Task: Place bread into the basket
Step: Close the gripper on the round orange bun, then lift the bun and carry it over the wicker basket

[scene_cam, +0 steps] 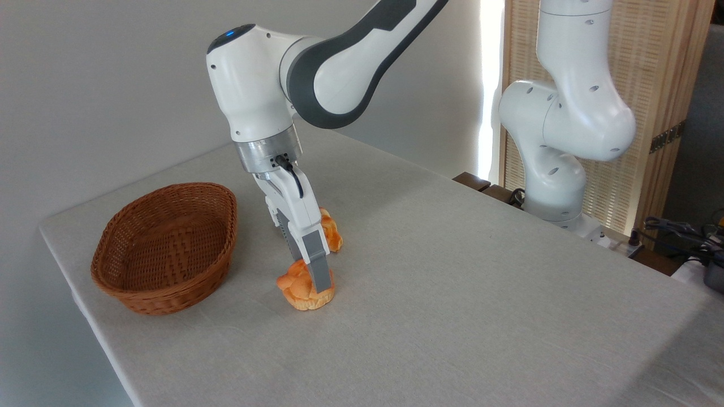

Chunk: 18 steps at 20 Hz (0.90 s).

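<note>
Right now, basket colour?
Reddish-brown woven wicker basket, clear in the fixed camera view.

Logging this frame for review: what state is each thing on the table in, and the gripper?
Bread: on the table, upright, gripper finger in front of it; grasp unclear.
Second bun: on the table behind the gripper, partly hidden.
Basket: upright, empty, left of the bread.
Gripper: lowered onto the bread; open; whether it is starting to close cannot be told.

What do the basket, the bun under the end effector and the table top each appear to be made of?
Basket: woven wicker, reddish-brown with a slight sheen; the weave shows.
Bun: glossy orange-golden knotted crust, possibly a plastic or foam replica.
Table top: matte pale grey, faint grain like cloth or laminate.
</note>
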Motion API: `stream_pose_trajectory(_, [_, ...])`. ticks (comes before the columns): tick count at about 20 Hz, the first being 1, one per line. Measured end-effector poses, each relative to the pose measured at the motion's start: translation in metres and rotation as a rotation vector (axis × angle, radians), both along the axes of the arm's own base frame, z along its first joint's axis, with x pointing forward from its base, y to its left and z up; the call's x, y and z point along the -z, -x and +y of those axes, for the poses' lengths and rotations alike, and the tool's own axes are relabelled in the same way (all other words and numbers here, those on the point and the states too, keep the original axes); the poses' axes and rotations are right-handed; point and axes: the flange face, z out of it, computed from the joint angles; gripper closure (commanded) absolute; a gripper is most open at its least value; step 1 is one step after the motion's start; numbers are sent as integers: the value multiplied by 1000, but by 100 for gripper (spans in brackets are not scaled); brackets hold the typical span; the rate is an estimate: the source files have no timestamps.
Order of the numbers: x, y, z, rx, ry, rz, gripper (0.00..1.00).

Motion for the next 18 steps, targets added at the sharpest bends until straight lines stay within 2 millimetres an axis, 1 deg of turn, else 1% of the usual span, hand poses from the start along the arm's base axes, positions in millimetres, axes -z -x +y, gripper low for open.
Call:
stream_pose_trajectory(1, [0, 0, 0, 0, 0, 0, 76])
stream_pose_trajectory(14, [-2, -1, -1, 5, 1, -5, 75])
stream_pose_trajectory(16, [-14, -6, -2, 5, 8, -30, 74])
stream_pose_trajectory(18, [-41, -17, -4, 4, 20, -79, 70])
